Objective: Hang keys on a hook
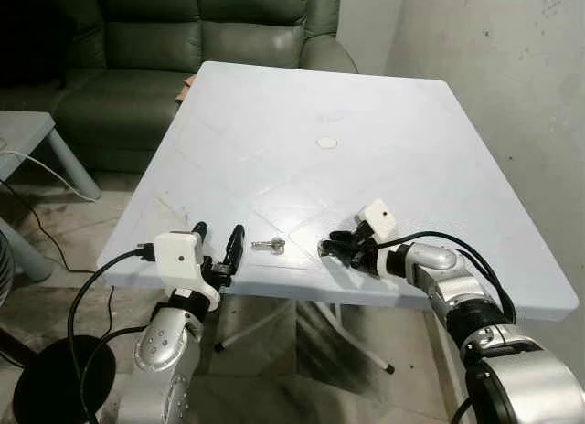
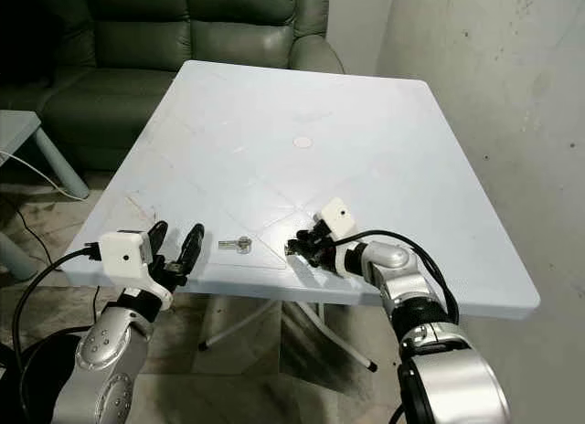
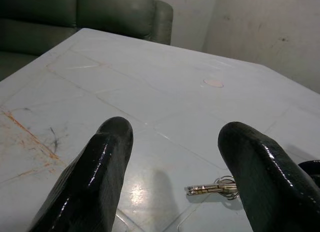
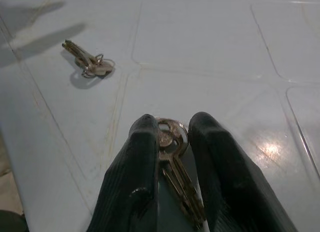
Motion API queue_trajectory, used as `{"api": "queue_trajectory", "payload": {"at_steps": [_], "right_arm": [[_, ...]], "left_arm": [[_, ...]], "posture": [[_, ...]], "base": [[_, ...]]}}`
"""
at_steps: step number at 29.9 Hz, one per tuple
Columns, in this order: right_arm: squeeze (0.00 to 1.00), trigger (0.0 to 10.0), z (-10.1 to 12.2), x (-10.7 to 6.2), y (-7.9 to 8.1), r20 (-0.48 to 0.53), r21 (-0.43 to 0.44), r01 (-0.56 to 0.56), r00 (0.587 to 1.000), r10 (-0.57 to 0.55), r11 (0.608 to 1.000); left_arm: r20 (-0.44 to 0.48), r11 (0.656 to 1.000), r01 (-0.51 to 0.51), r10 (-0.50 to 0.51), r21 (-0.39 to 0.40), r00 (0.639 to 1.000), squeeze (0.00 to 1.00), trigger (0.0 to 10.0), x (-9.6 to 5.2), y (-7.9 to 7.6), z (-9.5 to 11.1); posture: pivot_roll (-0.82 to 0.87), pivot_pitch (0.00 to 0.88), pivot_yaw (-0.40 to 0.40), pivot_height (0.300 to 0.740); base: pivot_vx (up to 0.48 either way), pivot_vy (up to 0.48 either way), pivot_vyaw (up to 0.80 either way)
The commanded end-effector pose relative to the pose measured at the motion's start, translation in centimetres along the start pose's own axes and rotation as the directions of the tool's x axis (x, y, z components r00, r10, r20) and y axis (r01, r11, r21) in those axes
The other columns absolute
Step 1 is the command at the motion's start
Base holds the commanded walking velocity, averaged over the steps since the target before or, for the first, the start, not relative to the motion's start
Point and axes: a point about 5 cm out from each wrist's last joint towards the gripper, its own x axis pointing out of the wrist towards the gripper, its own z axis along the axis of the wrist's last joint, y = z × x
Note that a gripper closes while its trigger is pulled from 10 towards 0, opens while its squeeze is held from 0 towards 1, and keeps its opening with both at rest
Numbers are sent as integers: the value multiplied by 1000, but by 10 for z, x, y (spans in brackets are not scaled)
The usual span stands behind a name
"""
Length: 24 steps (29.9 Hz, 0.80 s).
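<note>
A: Nearest first. What is at the front edge of the table (image 1: 439, 141)?

B: Left gripper (image 1: 218, 246) at the near left edge, black fingers spread apart, nothing between them. Fingertips point across the tabletop toward a small bunch of silver keys (image 1: 269, 246).

A: Are those keys touching anything?

B: No. They lie flat and loose on the table, just beyond the left gripper, between the two grippers. The left wrist view has them (image 3: 214, 187) ahead of the open fingers.

A: And the right side?

B: Right gripper (image 1: 334, 244) is low over the near edge, right of the loose bunch. Its fingers (image 4: 137, 172) are pressed onto a second set, brass-coloured keys (image 4: 172, 142), the round key head pinched between the tips, blades running back between the fingers. Whether these keys still touch the tabletop, cannot tell.

A: Farther on?

B: A small round disc (image 1: 326, 143) near the table's middle. Beyond the far edge, a dark green sofa (image 1: 201, 31); a pale wall (image 1: 512, 58) on the right.
</note>
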Motion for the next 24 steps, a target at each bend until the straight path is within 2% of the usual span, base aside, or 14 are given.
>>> {"api": "queue_trajectory", "payload": {"at_steps": [1, 14, 18, 20, 21, 24], "right_arm": [[0, 10000, 11, 2, -2, 28, -9, 8, 1000, -8, 1000], [0, 10000, 7, 4, -2, -28, -57, 16, 999, -17, 998], [0, 10000, 8, 4, -2, -8, -55, 35, 999, -35, 998], [0, 10000, 8, 5, -1, 2, -20, 23, 1000, -23, 1000], [1000, 10000, 8, 5, -1, 8, -4, 38, 999, -38, 999], [1000, 10000, 7, 5, -1, 12, -8, 20, 1000, -20, 1000]], "left_arm": [[-3, 1000, -15, 15, 4, 1000, 0, 10000, 1, 2, 1], [3, 1000, -20, 20, 3, 1000, 0, 10000, 2, 3, 2], [4, 1000, -17, 17, 1, 1000, 0, 10000, 2, 2, 2], [4, 1000, -17, 17, 1, 1000, 0, 10000, 2, 1, 2], [4, 1000, -16, 16, 1, 1000, 0, 10000, 2, 1, 2], [3, 1000, -18, 18, 0, 1000, 0, 10000, 2, 2, 2]], "posture": [[-44, 45, -39, 740], [-43, 39, -41, 740], [-45, 42, -40, 740], [-45, 42, -40, 740], [-45, 42, -40, 740], [-44, 46, -39, 740]], "base": [[0, 0, 0], [0, 0, 0], [0, 0, 0], [0, 0, 0], [0, 0, 0], [0, 0, 0]]}}
